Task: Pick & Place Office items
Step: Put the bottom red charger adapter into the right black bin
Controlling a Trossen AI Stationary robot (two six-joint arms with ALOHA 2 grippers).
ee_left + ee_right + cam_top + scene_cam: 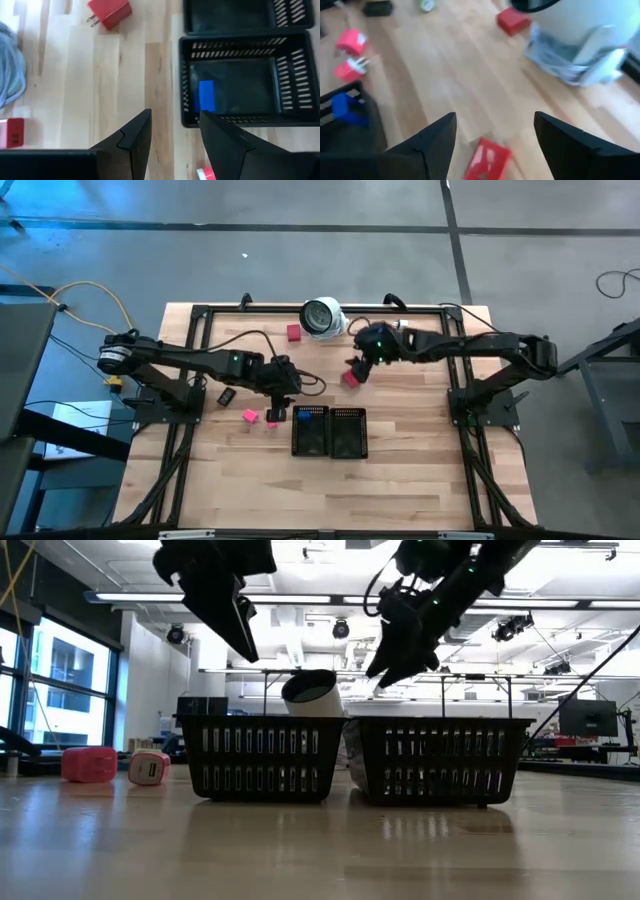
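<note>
Right gripper [492, 137], fingers spread wide, hovers over a red block [486, 159] at table's twelve o'clock; likely light, rigid, slick, best pinched across its flat sides.

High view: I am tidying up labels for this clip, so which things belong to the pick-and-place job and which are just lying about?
Job:
red piece below the right pincer
red piece by the round object
two pink pieces
blue piece inside the left tray
right tray
left pincer

Lying about:
round white-and-grey object
small black item
</note>
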